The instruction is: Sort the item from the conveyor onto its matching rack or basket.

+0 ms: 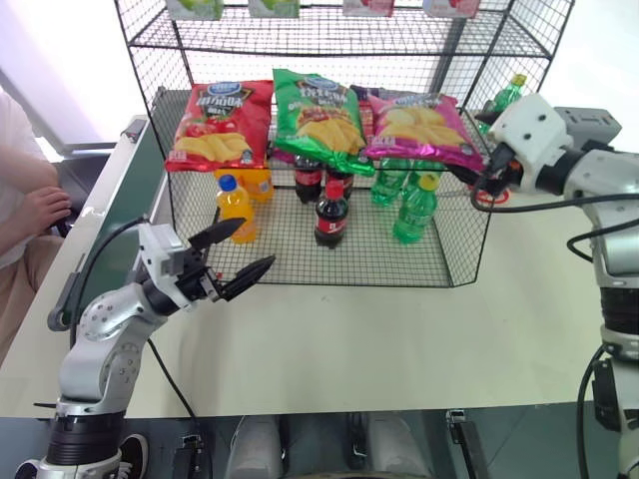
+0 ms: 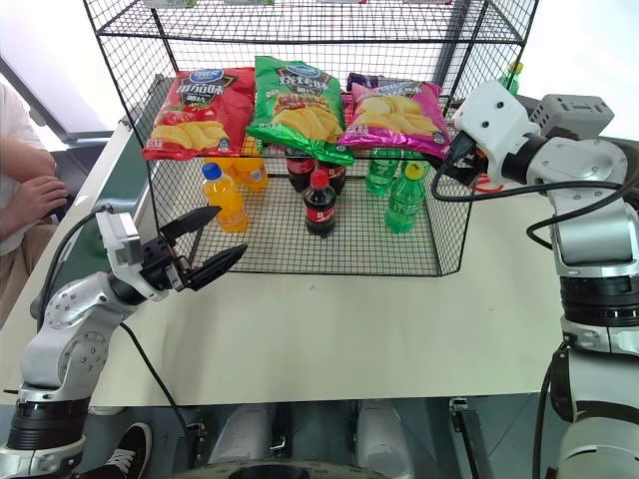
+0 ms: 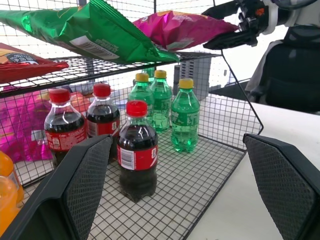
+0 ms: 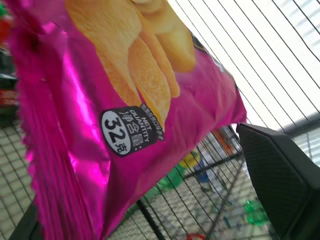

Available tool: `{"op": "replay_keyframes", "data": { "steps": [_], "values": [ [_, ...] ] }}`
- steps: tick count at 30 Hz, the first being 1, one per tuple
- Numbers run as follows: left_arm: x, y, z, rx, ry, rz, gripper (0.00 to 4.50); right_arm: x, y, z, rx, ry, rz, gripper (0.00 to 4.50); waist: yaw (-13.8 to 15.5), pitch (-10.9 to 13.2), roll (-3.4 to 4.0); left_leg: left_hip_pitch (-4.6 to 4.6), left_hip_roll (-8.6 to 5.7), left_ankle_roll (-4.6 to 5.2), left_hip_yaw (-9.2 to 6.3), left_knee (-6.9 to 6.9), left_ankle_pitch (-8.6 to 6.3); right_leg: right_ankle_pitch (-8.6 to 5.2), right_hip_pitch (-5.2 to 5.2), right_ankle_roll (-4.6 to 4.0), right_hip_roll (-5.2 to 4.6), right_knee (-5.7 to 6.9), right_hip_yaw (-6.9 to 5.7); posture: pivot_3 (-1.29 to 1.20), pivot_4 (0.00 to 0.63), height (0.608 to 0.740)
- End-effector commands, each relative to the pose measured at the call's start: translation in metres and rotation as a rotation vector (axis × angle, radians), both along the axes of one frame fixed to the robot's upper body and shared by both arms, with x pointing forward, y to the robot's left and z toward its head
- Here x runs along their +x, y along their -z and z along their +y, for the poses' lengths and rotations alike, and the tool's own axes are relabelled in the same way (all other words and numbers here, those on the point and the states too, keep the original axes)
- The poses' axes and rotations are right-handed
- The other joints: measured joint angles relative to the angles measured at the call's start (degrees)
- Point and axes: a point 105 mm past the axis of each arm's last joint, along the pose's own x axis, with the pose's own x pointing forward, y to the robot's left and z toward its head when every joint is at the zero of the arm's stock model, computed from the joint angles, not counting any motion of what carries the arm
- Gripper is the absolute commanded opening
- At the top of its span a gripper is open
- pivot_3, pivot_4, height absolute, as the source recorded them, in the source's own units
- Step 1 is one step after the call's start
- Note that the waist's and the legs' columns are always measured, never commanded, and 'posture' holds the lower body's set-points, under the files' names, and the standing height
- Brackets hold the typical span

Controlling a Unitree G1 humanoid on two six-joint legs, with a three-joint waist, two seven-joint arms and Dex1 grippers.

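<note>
Alongside, red bag (image 1: 219, 124), green bag (image 1: 319, 118) beside pink bag (image 1: 419, 128); both pincers agape, empty.

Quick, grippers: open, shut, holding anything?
Left gripper: open, empty.
Right gripper: open, at the glossy magenta-pink chip bag on the black wire-grid rack, not gripping it.

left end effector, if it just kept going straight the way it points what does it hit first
Probably the cola bottle standing nearest on the bottom tier of the black wire rack. The left end effector is open and aimed into that tier, with the bottle off to the left, close by its left finger. Depth is hard to judge, so it may clip the rack's front edge first.
</note>
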Motion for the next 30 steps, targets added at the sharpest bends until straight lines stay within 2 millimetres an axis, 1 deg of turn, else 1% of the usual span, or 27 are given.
{"op": "replay_keyframes", "data": {
  "steps": [1, 2, 8, 9, 11, 14, 16, 19, 21, 23, 26, 28, 29, 30],
  "values": [
    [-0.005, -0.01, 0.0, 0.016, 0.007, -0.046, 4.5, -0.01, -0.018, 0.005, -0.012, -0.055, -0.087, 3.48, 0.0, 0.0, 0.0, 0.0, 0.0, 0.0, 0.0, 0.0, 0.0, 0.0, 0.0, 0.0, 0.0, 0.0, 0.0, 0.0, 0.15, 0.74],
    [-0.005, -0.01, 0.0, 0.016, 0.007, -0.046, 4.5, -0.01, -0.018, 0.005, -0.009, -0.059, -0.09, 3.21, 0.0, 0.0, 0.0, 0.0, 0.0, 0.0, 0.0, 0.0, 0.0, 0.0, 0.0, 0.0, 0.0, 0.0, 0.0, 0.0, 0.15, 0.74],
    [-0.005, -0.009, 0.0, 0.017, 0.008, -0.044, 4.5, -0.009, -0.016, 0.006, -0.014, -0.072, -0.106, 0.21, 0.0, 0.0, 0.0, 0.01, 0.0, 0.0, 0.0, 0.0, 0.0, 0.0, 0.0, 0.0, 0.01, 0.0, 0.0, 0.0, 0.15, 0.74],
    [-0.004, -0.009, 0.0, 0.017, 0.008, -0.043, 4.5, -0.009, -0.016, 0.007, -0.016, -0.073, -0.107, 0.06, 0.0, 0.0, 0.0, 0.0, 0.0, 0.0, 0.0, 0.0, 0.0, 0.0, 0.0, 0.0, 0.0, 0.0, 0.0, 0.0, 0.15, 0.74],
    [-0.004, -0.009, 0.0, 0.015, 0.007, -0.042, 4.5, -0.005, -0.021, 0.003, -0.027, -0.037, -0.142, 0.06, 0.0, 0.0, 0.0, 0.0, 0.0, 0.0, 0.0, 0.0, 0.0, 0.0, 0.0, 0.0, 0.0, 0.0, 0.0, 0.0, 0.15, 0.74],
    [-0.005, -0.008, -0.001, 0.016, 0.008, -0.041, 4.5, 0.004, -0.027, -0.002, -0.121, 0.012, -0.231, 0.06, 0.0, 0.0, 0.0, 0.01, 0.0, -0.01, 0.02, 0.01, 0.0, 0.0, 0.0, 0.0, 0.0, 0.0, 0.0, 0.0, 0.15, 0.74],
    [-0.004, -0.008, -0.001, 0.009, 0.008, -0.04, 4.5, 0.008, -0.029, -0.001, -0.133, 0.014, -0.263, 0.06, -0.1, 0.0, 0.0, 0.01, 0.0, -0.01, 0.02, 0.01, 0.0, 0.0, -0.01, 0.0, 0.0, 0.01, 0.0, 0.0, 0.15, 0.74],
    [-0.004, -0.009, -0.002, 0.007, 0.01, -0.042, 4.5, 0.013, -0.022, 0.001, -0.183, -0.009, -0.271, 0.06, -0.1, 0.0, 0.0, 0.01, 0.0, -0.01, 0.02, 0.01, 0.01, 0.0, -0.01, 0.0, 0.01, 0.01, 0.0, 0.0, 0.15, 0.74],
    [-0.005, -0.01, -0.002, 0.007, 0.012, -0.045, 4.5, 0.014, -0.02, 0.002, -0.178, -0.021, -0.271, 0.06, -0.1, 0.0, 0.0, 0.0, 0.0, -0.01, 0.02, 0.0, 0.01, 0.0, -0.01, 0.0, 0.01, 0.01, 0.0, 0.0, 0.15, 0.74],
    [-0.005, -0.011, -0.002, 0.003, 0.01, -0.044, 4.5, 0.018, -0.018, -0.001, -0.2, -0.009, -0.282, 0.06, -0.1, 0.0, 0.0, 0.01, 0.0, -0.02, 0.03, 0.01, 0.01, 0.0, -0.01, 0.0, 0.0, 0.01, 0.0, 0.0, 0.15, 0.74],
    [-0.006, -0.011, -0.001, 0.003, 0.005, -0.043, 4.5, 0.02, -0.019, -0.008, -0.16, 0.008, -0.271, 0.06, -0.1, 0.0, 0.0, 0.01, 0.0, -0.02, 0.02, 0.01, 0.01, 0.0, -0.01, 0.0, 0.0, 0.01, 0.0, 0.0, 0.15, 0.74],
    [-0.007, -0.011, -0.001, 0.003, 0.003, -0.041, 4.5, 0.018, -0.02, -0.011, -0.133, 0.006, -0.26, 0.85, -0.1, 0.0, 0.0, 0.01, 0.01, -0.02, 0.02, 0.01, 0.02, 0.0, 0.0, 0.0, 0.0, 0.01, 0.0, 0.0, 0.15, 0.74],
    [-0.007, -0.01, -0.001, 0.004, 0.003, -0.04, 4.5, 0.017, -0.019, -0.013, -0.169, 0.007, -0.26, 1.17, -0.1, 0.0, 0.0, 0.01, 0.01, -0.02, 0.02, 0.01, 0.02, 0.0, 0.0, 0.0, 0.0, 0.01, 0.0, 0.0, 0.15, 0.74],
    [-0.007, -0.01, -0.001, 0.005, 0.002, -0.04, 4.5, 0.016, -0.017, -0.015, -0.193, 0.005, -0.257, 1.63, -0.1, 0.0, 0.01, 0.01, 0.01, -0.03, 0.02, 0.01, 0.02, 0.0, 0.0, 0.0, 0.0, 0.01, 0.0, 0.0, 0.15, 0.74]
  ]
}}
